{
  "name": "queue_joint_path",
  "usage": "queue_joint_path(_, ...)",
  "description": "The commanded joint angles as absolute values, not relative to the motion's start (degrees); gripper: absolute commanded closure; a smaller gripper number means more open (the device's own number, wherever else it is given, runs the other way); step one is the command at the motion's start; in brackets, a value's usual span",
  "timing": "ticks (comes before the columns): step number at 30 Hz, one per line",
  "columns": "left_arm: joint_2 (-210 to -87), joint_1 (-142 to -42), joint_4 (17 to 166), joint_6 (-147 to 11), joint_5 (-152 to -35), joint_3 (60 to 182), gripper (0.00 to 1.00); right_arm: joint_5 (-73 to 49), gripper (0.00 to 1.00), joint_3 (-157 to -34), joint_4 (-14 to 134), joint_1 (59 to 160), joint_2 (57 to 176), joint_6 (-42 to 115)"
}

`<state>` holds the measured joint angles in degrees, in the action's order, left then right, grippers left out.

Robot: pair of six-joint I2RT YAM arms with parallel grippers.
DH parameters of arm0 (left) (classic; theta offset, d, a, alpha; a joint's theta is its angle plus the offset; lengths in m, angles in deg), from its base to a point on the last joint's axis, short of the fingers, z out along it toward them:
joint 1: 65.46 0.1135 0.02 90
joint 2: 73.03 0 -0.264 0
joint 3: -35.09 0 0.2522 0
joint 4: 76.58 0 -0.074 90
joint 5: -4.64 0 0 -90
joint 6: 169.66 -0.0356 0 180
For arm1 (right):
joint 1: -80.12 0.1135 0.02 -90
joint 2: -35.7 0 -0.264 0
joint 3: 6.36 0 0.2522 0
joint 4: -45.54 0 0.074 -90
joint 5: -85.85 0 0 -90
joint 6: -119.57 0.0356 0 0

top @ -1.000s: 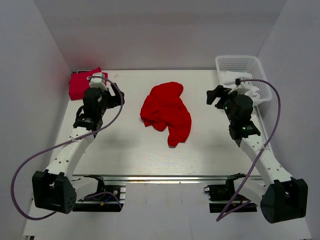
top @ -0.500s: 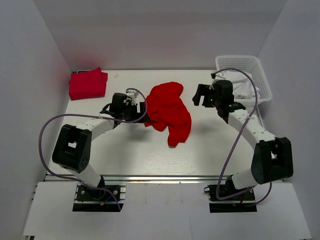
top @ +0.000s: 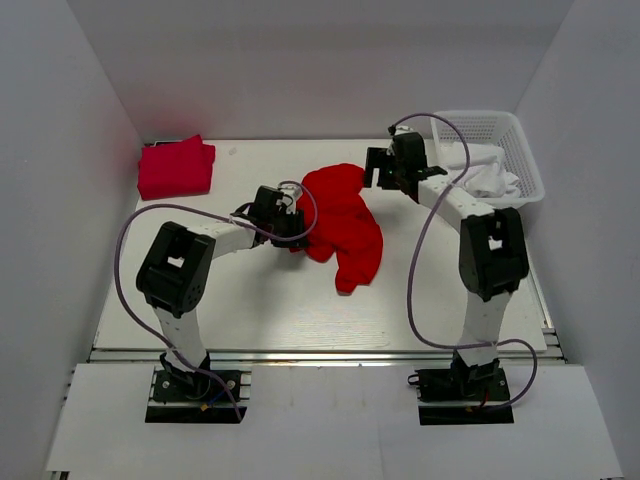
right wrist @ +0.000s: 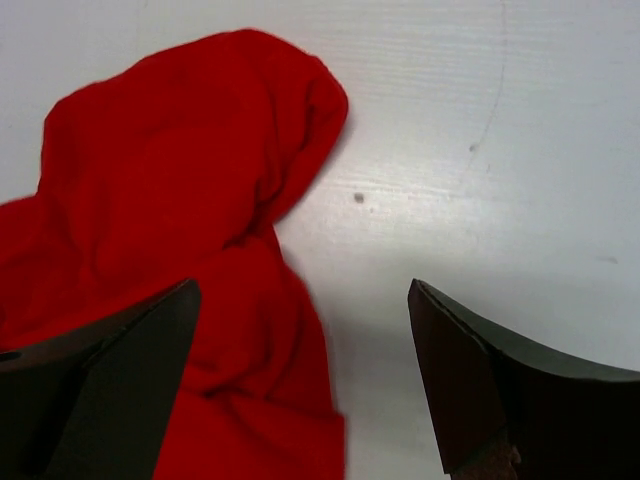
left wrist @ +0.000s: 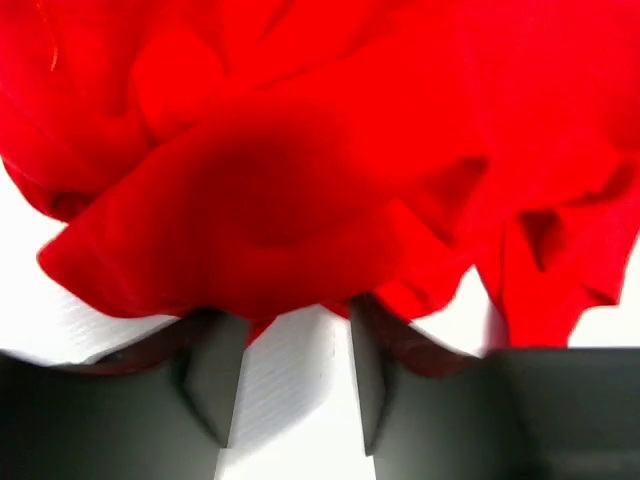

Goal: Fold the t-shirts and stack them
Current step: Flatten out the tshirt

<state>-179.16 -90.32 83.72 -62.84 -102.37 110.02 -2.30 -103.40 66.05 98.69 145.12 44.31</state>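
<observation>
Two t-shirts on the white tabletop (top: 250, 290), with two pairs of fingers at one of them.
The one crumpled bright red cotton t-shirt (top: 335, 225) lies between both pairs. The left fingers (left wrist: 225, 345) stand partly apart, that shirt's near-left edge at their tips and bare tabletop showing in the gap. The right fingers (right wrist: 165, 330) are spread wide above its far end, holding nothing. The one folded pinkish crimson t-shirt (top: 176, 167) lies well apart, far to the left of the left fingers.
</observation>
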Motion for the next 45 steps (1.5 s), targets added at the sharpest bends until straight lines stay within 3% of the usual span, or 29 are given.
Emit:
queue_joint_path(1, -179.46, -90.77, 82.37, -62.35, -98.99, 112.40, 0.52, -1.51, 0.10, -110.89, 65.81, 99.45, 151.77, 46.01)
queue_joint_path(2, -179.47, -90.77, 82.36, -62.35, -98.98, 113.01, 0.65, -0.90, 0.10, -115.69, 66.24, 99.63, 155.11, 46.53)
queue_joint_path(4, -179.47, -90.77, 82.36, -62.35, -97.84, 113.02, 0.78, -1.25, 0.10, -121.33, 67.82, 99.72, 161.09, 46.53)
queue_joint_path(6, -179.47, -90.77, 82.36, -62.35, -97.84, 113.02, 1.00, -1.24, 0.10, -126.19, 68.35, 100.07, 163.92, 46.36)
queue_joint_path(10, -175.71, -90.77, 85.69, -61.65, -97.13, 109.95, 1.00, -3.53, 0.12, -134.63, 66.52, 100.25, 172.16, 46.53)
queue_joint_path(13, -172.37, -90.77, 88.07, -62.78, -97.84, 107.93, 1.00, -3.53, 0.31, -137.10, 64.07, 100.07, 174.73, 47.41)
queue_joint_path(21, -167.00, -90.77, 88.60, -63.49, -96.61, 105.54, 1.00, -5.38, 0.40, -137.63, 61.24, 100.07, 178.52, 49.52)
queue_joint_path(22, -166.29, -90.77, 88.60, -64.01, -96.61, 105.54, 1.00, -5.55, 0.46, -137.63, 61.06, 100.07, 178.52, 49.61)
queue_joint_path(23, -166.29, -90.77, 88.60, -64.02, -96.08, 105.54, 1.00, -5.55, 0.62, -137.45, 60.89, 100.07, 178.69, 49.87)
queue_joint_path(24, -165.76, -90.77, 88.60, -64.02, -96.08, 105.54, 1.00, -5.73, 0.92, -137.10, 60.80, 100.07, 178.69, 50.22)
queue_joint_path(25, -165.24, -90.77, 88.60, -64.54, -96.08, 105.54, 1.00, -6.25, 1.00, -136.93, 60.10, 99.98, 178.26, 50.14)
queue_joint_path(32, -160.14, -90.77, 85.71, -65.16, -88.37, 106.07, 1.00, -6.44, 1.00, -127.80, 50.52, 100.07, 168.25, 48.30)
queue_joint_path(37, -151.81, -90.77, 81.93, -65.16, -77.04, 106.69, 1.00, -1.26, 1.00, -111.93, 40.62, 99.98, 152.10, 44.26)
queue_joint_path(45, -136.96, -90.24, 81.93, -67.01, -67.35, 107.91, 1.00, 2.36, 1.00, -102.04, 38.12, 100.07, 129.75, 37.76)
